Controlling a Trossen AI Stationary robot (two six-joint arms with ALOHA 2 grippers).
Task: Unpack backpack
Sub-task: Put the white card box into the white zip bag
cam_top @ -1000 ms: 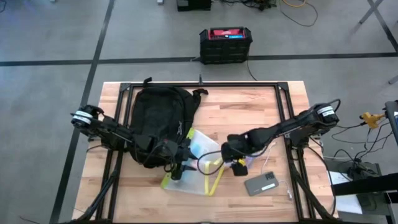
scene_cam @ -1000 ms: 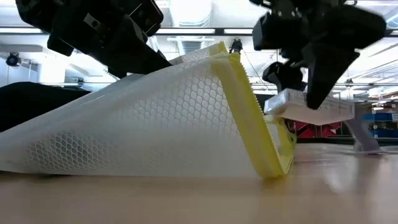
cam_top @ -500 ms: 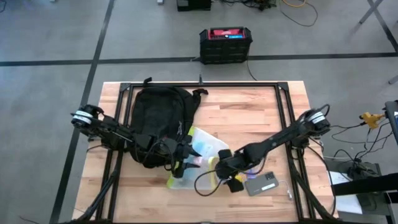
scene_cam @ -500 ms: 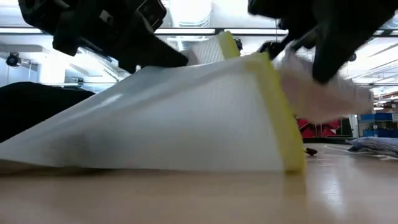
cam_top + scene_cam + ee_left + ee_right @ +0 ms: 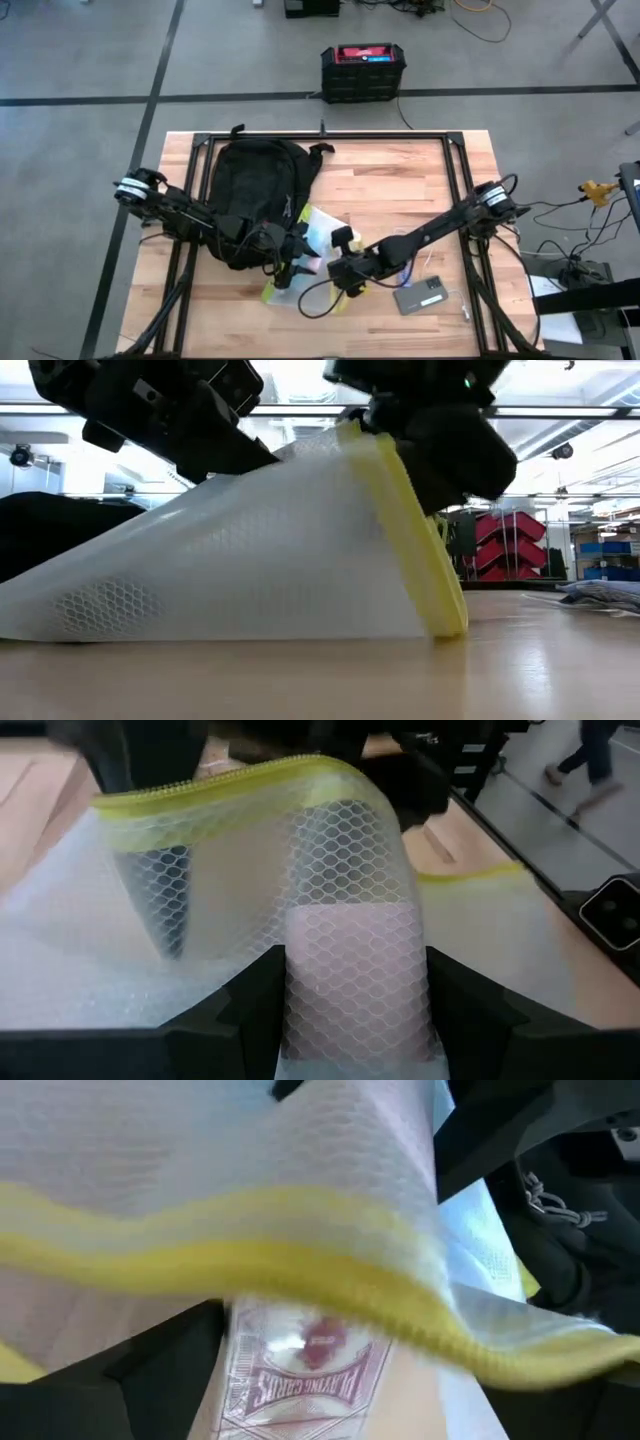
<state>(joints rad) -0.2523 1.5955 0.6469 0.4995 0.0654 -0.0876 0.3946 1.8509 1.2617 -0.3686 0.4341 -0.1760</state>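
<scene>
While the backpack (image 5: 257,195) lies flat on the table's (image 5: 400,190) left half with its top loop toward the far edge, the work is at the mesh pouch (image 5: 300,275) with the yellow zip, which sits against the backpack's near right corner. The left gripper (image 5: 285,262), just beside that corner, pinches the pouch's upper wall; the left wrist view shows mesh draped between its fingers (image 5: 250,1000) and lifted like a tent. The right gripper (image 5: 340,272) is at the pouch's open zip edge, on the side away from the backpack, and its wrist view shows a pack of playing cards (image 5: 300,1370) between its fingers, so it appears closed on the pack, though I cannot be sure the grip is firm. To do this step well, the left gripper should keep the mouth held high and taut, while the right slides the cards straight in through the opening, low and level so the zip does not snag. A grey phone-like slab (image 5: 421,296) lies well beyond the pouch from the backpack.
</scene>
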